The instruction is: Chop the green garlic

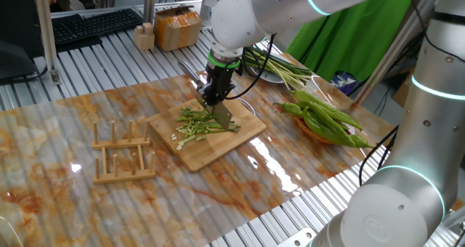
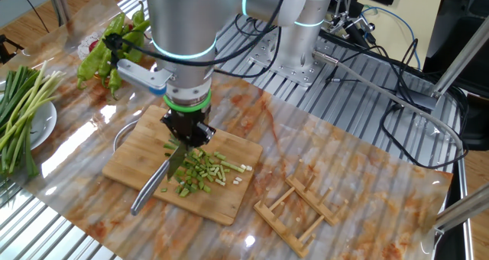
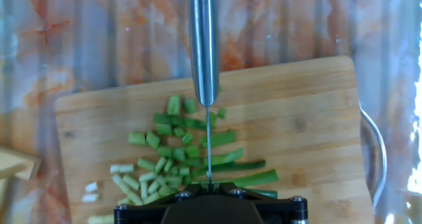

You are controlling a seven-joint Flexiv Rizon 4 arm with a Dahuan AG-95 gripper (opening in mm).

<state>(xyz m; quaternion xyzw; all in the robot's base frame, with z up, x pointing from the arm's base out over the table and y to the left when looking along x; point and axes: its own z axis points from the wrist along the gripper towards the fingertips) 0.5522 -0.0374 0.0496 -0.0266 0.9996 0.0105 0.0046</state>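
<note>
Wooden rack (image 1: 122, 154) at left of the one fixed view, lying on the marbled counter (image 1: 58, 131), close beside the cutting board. Centre: cutting board (image 1: 240, 134) carrying the green garlic (image 1: 197, 125), mostly short pale-to-dark bits heaped left of the blade, a few longer lengths on the blade's right side in the hand view. Gripper (image 1: 216, 94) points straight down over the board, jaws nearly together, clamped on the knife (image 2: 170, 171); its blade edge stands among the pieces. Right: green peppers (image 1: 325, 116) in a dish, uncut stalks (image 1: 280, 69) on a plate behind. Risks, as judgement: loose bits near the board's left edge could scatter onto the counter if the blade drags sideways; the longer lengths may roll and escape the cut; a slip of the handle in the narrow grip would tilt the blade. No brand, label or legible writing visible anywhere except the round logo on the arm's joint cap.
</note>
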